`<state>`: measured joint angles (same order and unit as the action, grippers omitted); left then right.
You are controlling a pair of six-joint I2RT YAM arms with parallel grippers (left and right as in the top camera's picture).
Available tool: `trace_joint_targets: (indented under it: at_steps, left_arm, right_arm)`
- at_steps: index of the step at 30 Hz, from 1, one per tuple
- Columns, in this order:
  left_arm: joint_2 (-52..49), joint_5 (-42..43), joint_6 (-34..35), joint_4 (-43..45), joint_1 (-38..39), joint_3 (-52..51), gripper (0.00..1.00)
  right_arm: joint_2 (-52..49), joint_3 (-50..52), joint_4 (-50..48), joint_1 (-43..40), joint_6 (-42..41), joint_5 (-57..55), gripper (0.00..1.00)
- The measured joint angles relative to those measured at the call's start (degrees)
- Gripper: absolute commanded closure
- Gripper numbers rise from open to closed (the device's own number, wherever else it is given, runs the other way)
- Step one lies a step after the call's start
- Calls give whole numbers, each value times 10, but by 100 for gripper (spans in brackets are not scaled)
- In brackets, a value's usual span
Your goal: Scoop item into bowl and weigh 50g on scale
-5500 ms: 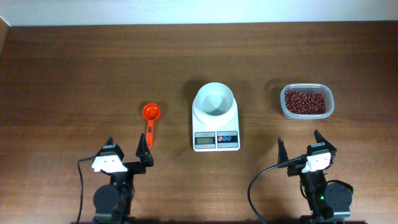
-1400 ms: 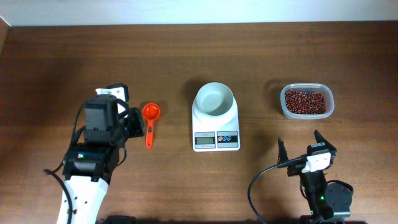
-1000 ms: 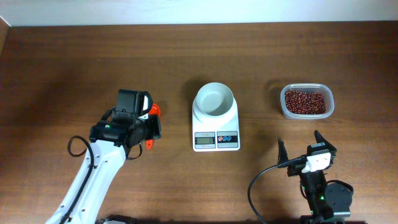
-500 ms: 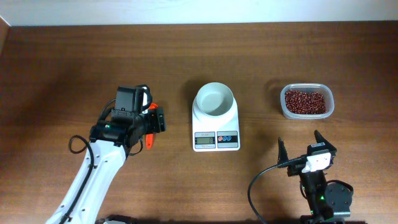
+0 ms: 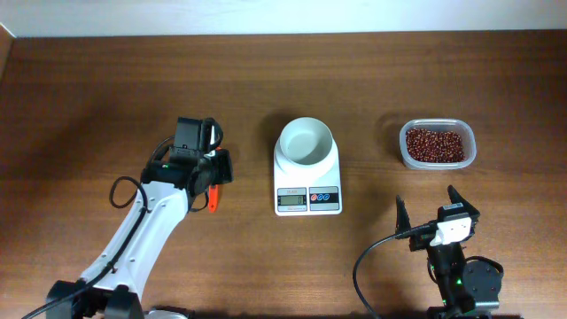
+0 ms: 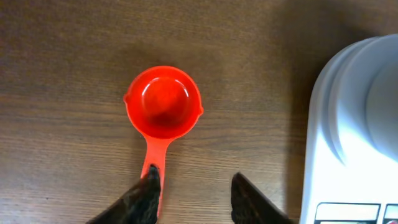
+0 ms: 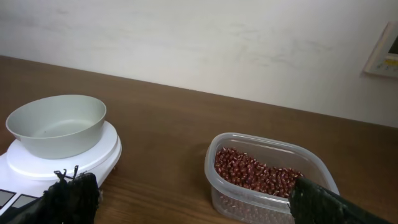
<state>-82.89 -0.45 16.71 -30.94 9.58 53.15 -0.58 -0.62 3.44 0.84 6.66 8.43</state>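
While your left arm reaches out from the near left side of the table (image 5: 89, 89), bent at the elbow, its wrist hangs over the orange scoop (image 6: 163, 102). The left gripper (image 6: 196, 180) points down at the scoop's handle. Its fingers are apart. One finger (image 6: 144, 194) is above the handle and the other is over bare wood just to the right, so nothing is squeezed. The scoop lies flat, its round cup on the far side of the fingers, just left of the scale (image 5: 307, 190). The white bowl (image 5: 306, 142) sits on the scale. The beans (image 5: 434, 143) are heaped in the clear tub (image 5: 437, 165), right of the scale. Your right arm is folded up at the near right edge. The right gripper (image 5: 426, 199) has its fingers spread wide and holds nothing.
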Motion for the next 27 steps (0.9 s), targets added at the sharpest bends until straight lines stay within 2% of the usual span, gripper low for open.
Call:
trace_joint_targets:
  at_steps: [2,8,12,27]
  left_arm:
    - [-9,-3,-1,-1,0,0,39]
    - [-98,-44,-5,-20,0,0,34]
    - [-133,-45,-7,-20,0,0,35]
    - [-133,-45,-7,-11,0,0,33]
  right_arm:
    - [0,0,0,0,0,0,1]
    - [0,0,0,0,-1,0,1]
    - [0,0,0,0,0,0,1]
    - [0,0,0,0,0,0,1]
